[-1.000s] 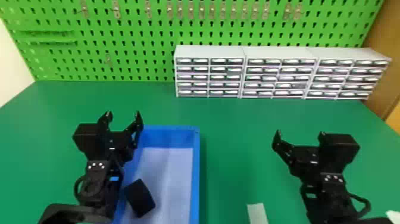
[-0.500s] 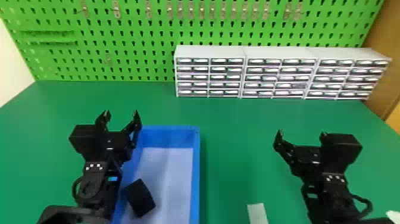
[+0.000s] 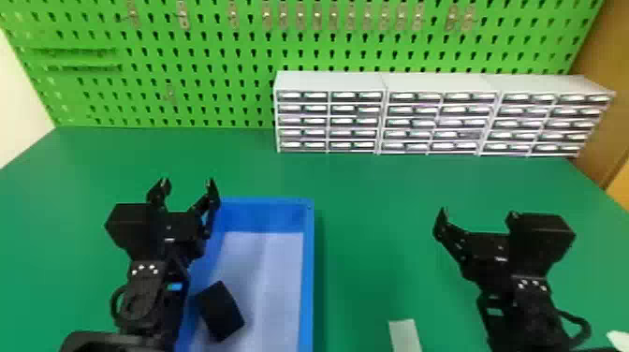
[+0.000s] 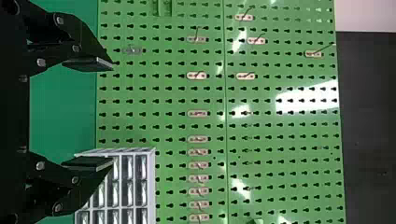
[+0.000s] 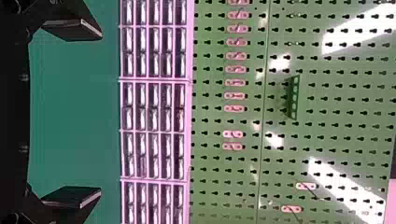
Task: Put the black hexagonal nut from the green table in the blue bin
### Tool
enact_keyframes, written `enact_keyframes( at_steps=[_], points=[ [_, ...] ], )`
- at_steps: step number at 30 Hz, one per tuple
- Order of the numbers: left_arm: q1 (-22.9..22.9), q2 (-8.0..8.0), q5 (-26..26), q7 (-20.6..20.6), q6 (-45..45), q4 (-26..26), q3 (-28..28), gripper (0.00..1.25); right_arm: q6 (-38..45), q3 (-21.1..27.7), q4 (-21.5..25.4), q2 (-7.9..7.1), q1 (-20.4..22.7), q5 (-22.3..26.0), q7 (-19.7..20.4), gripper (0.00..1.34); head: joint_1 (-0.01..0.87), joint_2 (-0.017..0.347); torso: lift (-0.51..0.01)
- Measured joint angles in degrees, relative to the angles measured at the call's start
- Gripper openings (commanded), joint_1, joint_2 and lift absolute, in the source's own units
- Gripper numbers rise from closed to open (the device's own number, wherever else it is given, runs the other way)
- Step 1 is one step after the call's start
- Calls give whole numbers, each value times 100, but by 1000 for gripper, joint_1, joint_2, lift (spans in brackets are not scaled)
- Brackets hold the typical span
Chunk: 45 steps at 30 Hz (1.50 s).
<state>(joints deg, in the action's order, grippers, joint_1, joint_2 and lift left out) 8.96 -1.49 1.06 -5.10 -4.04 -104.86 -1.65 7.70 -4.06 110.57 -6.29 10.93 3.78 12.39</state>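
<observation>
My left gripper (image 3: 187,187) stands open at the left edge of the blue bin (image 3: 309,262), nothing between its fingers. Inside the bin, toward its left wall, lies a black block-shaped object (image 3: 220,311); whether it is the hexagonal nut I cannot tell. On the right, over the green table (image 3: 365,196), my right gripper (image 3: 477,217) is open and holds nothing. The left wrist view has the left gripper (image 4: 109,114) with its fingers wide apart, and the right wrist view has the right gripper (image 5: 100,114) likewise spread.
Grey drawer cabinets (image 3: 327,82) stand at the back of the table before a green pegboard (image 3: 224,51). A pale strip (image 3: 405,334) lies near the front, between the bin and the right arm. A white piece (image 3: 618,339) sits at the front right corner.
The left gripper has shifted slightly left, away from the bin, and its fingers look a little differently angled. The right gripper has drifted slightly right. The black object in the bin has not moved.
</observation>
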Motion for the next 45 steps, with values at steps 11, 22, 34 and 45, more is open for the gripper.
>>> enact_keyframes(
  at_steps=[11, 22, 34, 45],
  points=[
    [66, 0, -26, -180, 65, -112, -8, 723, 4, 14, 28, -39, 21, 33, 0, 1207, 657, 57, -95],
    [81, 0, -24, -176, 252, -235, 66, 723, 84, 90, 108, -48, 37, 34, 0, 1210, 657, 57, -95],
    [112, -4, 26, -175, 412, -298, 74, 724, 172, 111, 157, -123, 34, 53, 0, 1207, 657, 57, -95],
    [121, -8, 51, -175, 413, -298, 77, 726, 210, 104, 175, -167, 47, 80, 0, 1207, 657, 57, -95]
  ],
)
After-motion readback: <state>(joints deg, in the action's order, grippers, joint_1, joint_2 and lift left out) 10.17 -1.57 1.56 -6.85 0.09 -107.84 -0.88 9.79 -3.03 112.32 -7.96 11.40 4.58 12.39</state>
